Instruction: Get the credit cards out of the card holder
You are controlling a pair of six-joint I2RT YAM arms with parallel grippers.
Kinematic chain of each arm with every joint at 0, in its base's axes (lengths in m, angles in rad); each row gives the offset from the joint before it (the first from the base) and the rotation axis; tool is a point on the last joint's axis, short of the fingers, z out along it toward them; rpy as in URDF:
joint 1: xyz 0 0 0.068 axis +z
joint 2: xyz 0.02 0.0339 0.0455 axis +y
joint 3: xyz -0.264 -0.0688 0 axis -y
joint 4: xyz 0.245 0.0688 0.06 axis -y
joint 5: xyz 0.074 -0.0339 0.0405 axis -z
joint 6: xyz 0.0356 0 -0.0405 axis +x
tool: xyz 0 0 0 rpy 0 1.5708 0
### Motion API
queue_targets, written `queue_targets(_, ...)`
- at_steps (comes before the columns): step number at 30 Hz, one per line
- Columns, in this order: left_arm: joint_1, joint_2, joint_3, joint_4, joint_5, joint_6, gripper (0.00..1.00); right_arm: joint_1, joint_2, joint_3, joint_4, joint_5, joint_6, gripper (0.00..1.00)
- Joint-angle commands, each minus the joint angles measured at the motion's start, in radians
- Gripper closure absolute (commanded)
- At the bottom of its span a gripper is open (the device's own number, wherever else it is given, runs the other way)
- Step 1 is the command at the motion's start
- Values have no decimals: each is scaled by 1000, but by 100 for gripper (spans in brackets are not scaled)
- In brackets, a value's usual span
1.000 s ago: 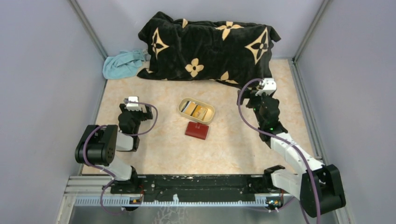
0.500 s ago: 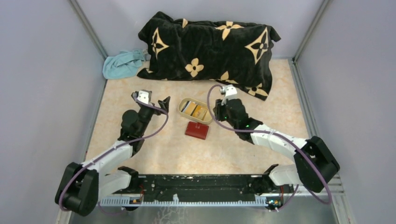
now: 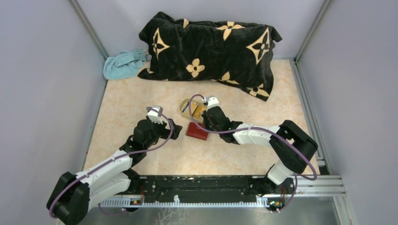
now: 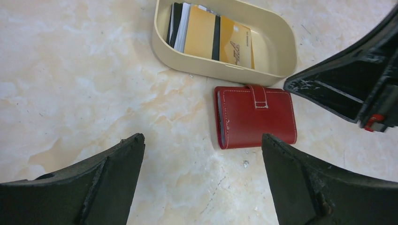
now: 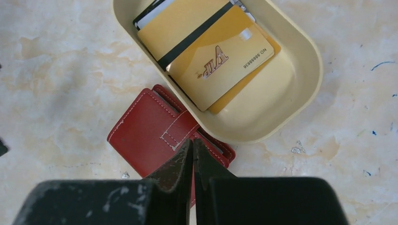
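Marbled tabletop (image 3: 141,93), grey walls (image 3: 42,70).
Left gripper (image 4: 202,140) spread; right gripper (image 5: 192,144) pinched together over the card holder (image 5: 141,136), perhaps touching.

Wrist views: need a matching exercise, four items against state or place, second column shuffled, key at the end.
Column one
1. card holder
2. credit cards
3. left gripper
4. right gripper

Column two
A. jaws shut
B. lying in the beige tray
C. closed, flat on the table next to the tray
D. jaws wide open

Pairs: 1-C, 2-B, 3-D, 4-A
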Motion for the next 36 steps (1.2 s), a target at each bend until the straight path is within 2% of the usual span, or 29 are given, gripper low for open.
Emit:
queue_targets(1,0,-90,-16,-66,-23,-30,1,7,48,31,55,15,67,98)
queue_targets(10,-1,-146,-53,-121,-41,-64,2,-92,132,60,83,0,100,100)
queue_targets(18,0,-161,-77,-120,-20,-41,4,-145,162,161,62,-54,3,100)
queue_targets(19,0,-152,-75,-119,-14,-37,5,-142,161,158,75,-79,-1,95)
queue_targets(20,0,-144,-73,-112,-6,-35,6,-138,159,151,86,-100,-2,86)
queue_targets(22,0,-119,-73,-87,17,-36,21,-113,148,125,119,-135,-2,56)
queue_targets(23,0,-104,-73,-72,33,-43,31,-105,145,118,126,-148,-2,50)
queue_targets(24,0,-91,-74,-54,49,-55,44,-85,141,104,135,-159,-2,38)
queue_targets(26,0,-53,-81,-9,100,-71,75,-53,136,85,152,-179,-9,27)
queue_targets(27,-1,-34,-89,22,128,-73,90,-39,138,79,155,-184,-14,26)
queue_targets(28,-2,-12,-94,41,149,-79,99,-26,143,75,156,-187,-18,25)
queue_targets(36,-24,133,-141,170,199,-155,100,-3,169,4,186,-257,-21,25)
